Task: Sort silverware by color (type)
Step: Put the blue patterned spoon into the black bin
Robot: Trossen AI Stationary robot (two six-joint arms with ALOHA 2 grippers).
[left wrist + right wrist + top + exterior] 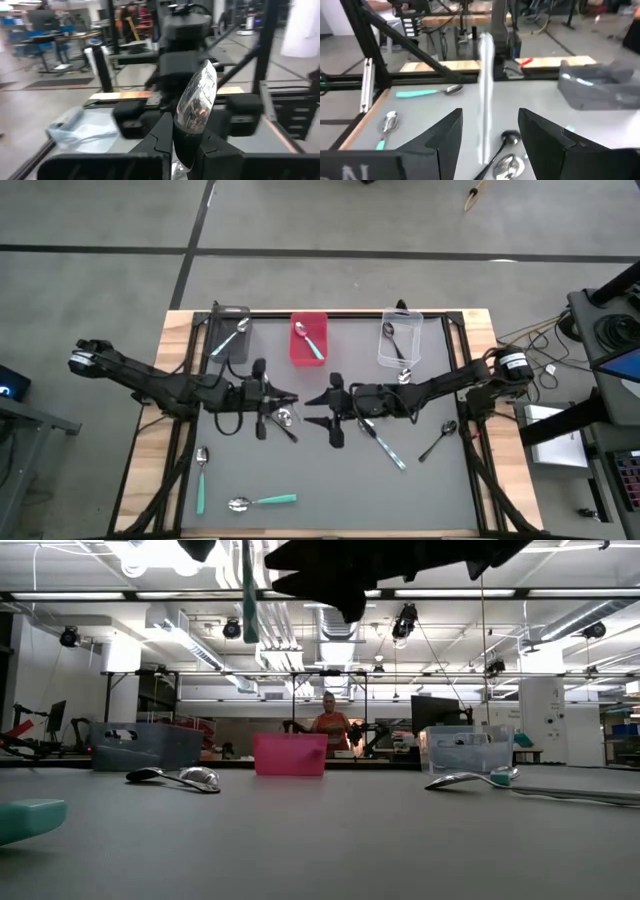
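**Mid-table: spoon in my left grip**

Between my two grippers, above the mat, a pale-handled spoon (196, 102) stands clamped in my left gripper (182, 150), fingers tight on its handle, shiny bowl up. My right gripper (490, 132) faces it, fingers spread wide, holding nothing. Beyond, teal-handled spoons (262, 501) lie near the front edge. Farther back, the grey bin (228, 340), red bin (308, 338) and clear bin (399, 340) each hold spoons.

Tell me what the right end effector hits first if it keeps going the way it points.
Probably the left end effector, which faces the open right end effector across a small gap and grips a spoon; depth is uncertain.
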